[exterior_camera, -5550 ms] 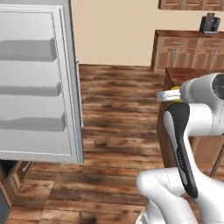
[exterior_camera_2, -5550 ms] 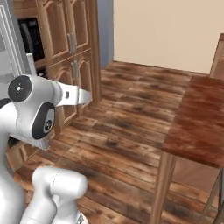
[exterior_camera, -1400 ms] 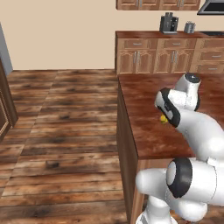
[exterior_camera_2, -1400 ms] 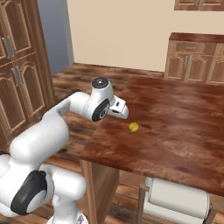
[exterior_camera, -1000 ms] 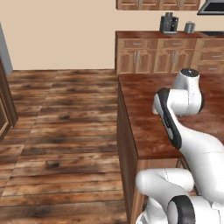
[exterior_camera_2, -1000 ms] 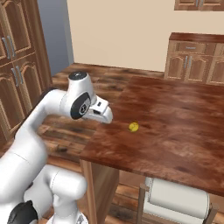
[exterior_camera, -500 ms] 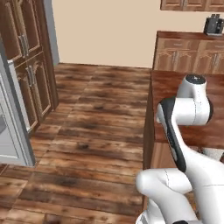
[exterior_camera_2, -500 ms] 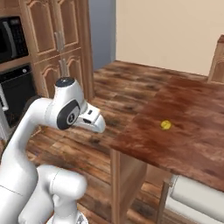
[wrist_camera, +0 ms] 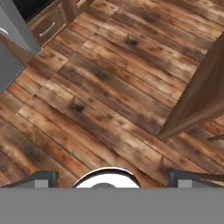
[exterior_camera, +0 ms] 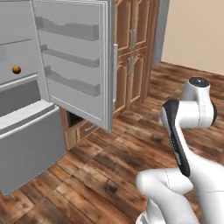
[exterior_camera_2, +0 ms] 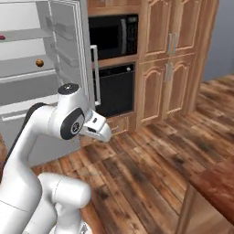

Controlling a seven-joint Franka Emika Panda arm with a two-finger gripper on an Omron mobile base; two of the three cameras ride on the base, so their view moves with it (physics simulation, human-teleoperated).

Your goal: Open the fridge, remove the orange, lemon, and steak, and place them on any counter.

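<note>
The fridge (exterior_camera: 26, 144) stands open, its door (exterior_camera: 74, 57) swung out with grey shelves. The orange (exterior_camera: 16, 69) sits on an inner shelf, also seen as a small ball (exterior_camera_2: 39, 63) in the right base view. On the shelf above, a red sliver at the picture's left edge looks like the steak (exterior_camera_2: 2, 36). The lemon is out of view. My gripper (exterior_camera_2: 101, 132) hangs over the floor well short of the fridge; its fingertips (wrist_camera: 41, 177) stand wide apart, open and empty. A corner of the counter (exterior_camera_2: 215, 180) shows at lower right.
Brown wooden cabinets (exterior_camera_2: 171, 55) line the wall right of the fridge, with a black microwave (exterior_camera_2: 112, 32) and oven (exterior_camera_2: 114, 89) beside the door. Wood plank floor (wrist_camera: 109, 87) lies below my hand. The counter's wooden side (wrist_camera: 199, 100) rises to one side.
The whole picture has swung from the counter to the fridge, so the base has turned. The lemon on the counter has left the view. The gripper stays open.
</note>
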